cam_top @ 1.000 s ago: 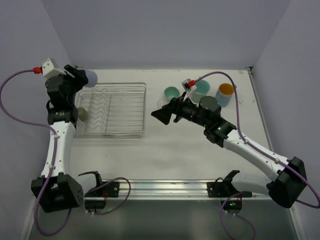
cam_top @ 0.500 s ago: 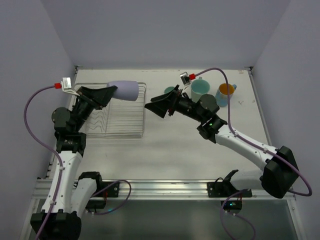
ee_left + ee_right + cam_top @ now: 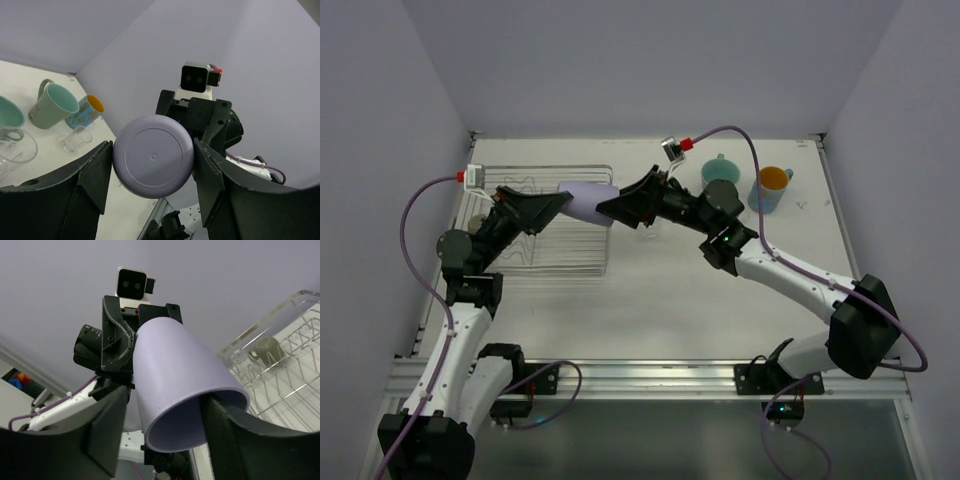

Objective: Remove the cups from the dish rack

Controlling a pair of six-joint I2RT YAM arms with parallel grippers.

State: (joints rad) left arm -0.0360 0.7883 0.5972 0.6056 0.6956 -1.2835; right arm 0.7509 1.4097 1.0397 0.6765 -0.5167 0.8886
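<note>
A lavender cup (image 3: 584, 199) lies sideways in the air over the right end of the silver wire dish rack (image 3: 552, 256). My left gripper (image 3: 560, 202) is shut on its base (image 3: 152, 162), a finger on each side. My right gripper (image 3: 607, 210) is open at the cup's mouth (image 3: 195, 425), with one finger inside the cup and the other outside, a little apart from the wall. A beige cup (image 3: 267, 347) sits upside down in the rack. A mint-green mug (image 3: 720, 170) and a blue mug with orange inside (image 3: 772, 187) stand on the table at the far right.
The left wrist view shows a second mint-green cup (image 3: 7, 112) and two clear glasses (image 3: 75, 140) (image 3: 16, 150) on the table near the mugs. Both arms meet over the rack's right edge. Walls close in the table on the far, left and right sides.
My left arm swung the lavender cup from the rack's far left corner to the right. My right gripper moved left to meet it and now has a finger in its mouth.
</note>
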